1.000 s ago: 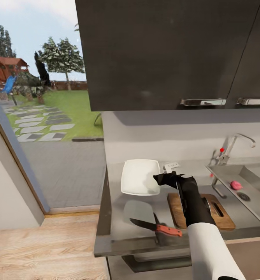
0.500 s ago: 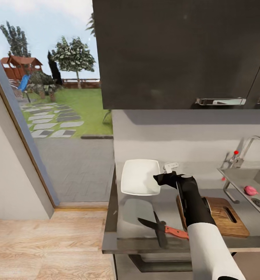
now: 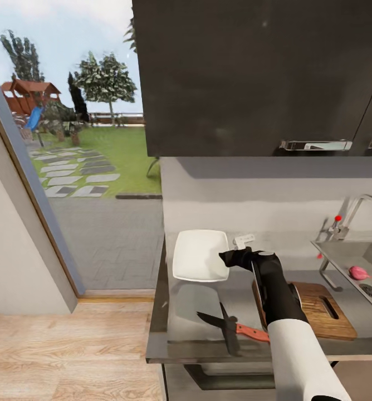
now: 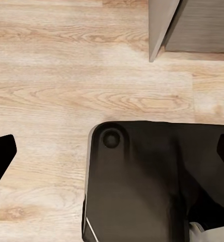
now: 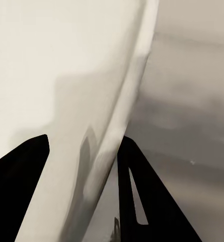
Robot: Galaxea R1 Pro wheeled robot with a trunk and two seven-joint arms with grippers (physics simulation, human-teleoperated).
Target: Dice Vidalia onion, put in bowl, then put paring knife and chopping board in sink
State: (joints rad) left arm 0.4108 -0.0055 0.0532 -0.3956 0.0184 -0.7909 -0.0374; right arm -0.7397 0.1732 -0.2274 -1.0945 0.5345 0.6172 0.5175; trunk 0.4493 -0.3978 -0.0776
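Observation:
The white square bowl (image 3: 200, 253) is held up above the dark grey countertop (image 3: 197, 301), towards its back left. My right gripper (image 3: 232, 258) is closed on the bowl's right rim; in the right wrist view the bowl (image 5: 51, 75) has its rim running between the fingers (image 5: 142, 201). The paring knife (image 3: 233, 327), orange handle to the right, lies near the front edge. The wooden chopping board (image 3: 325, 312) lies partly behind my right forearm. A pinkish-red onion (image 3: 358, 272) lies in the sink (image 3: 342, 250) beside the drain. My left gripper (image 4: 112, 151) hangs open over the floor.
Glossy black upper cabinets (image 3: 253, 78) hang low over the counter. A chrome tap (image 3: 356, 209) with a red dot stands behind the sink. A glass door on the left gives onto a garden. Light wood floor (image 4: 66, 75) and my black base (image 4: 142, 186) lie under the left gripper.
A second ago the camera shifted, so the board and sink slid right in the picture. Over the last half second nothing has moved.

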